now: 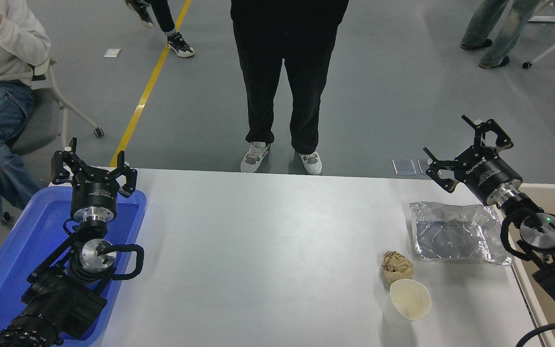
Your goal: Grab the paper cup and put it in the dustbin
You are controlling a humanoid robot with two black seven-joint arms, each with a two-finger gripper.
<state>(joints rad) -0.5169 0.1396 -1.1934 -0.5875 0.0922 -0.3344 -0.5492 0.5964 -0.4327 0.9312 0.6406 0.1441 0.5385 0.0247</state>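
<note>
fingers [470,126] on the right gripper [461,147] are spread wide, nothing in them; it sits raised at the table's far right edge, above the crinkled silver foil tray [455,233]. left gripper [93,167] fingers also apart and empty, parked over the blue plastic tray [17,250] at lower left. small white tapered paper cup [406,301] stands upright near the front of the white table [268,250], touching the crumpled brown paper ball [396,266] just behind it. beige plastic dustbin [530,284] only partly visible at the right edge, behind the right arm. person in black stands at the far side.
</note>
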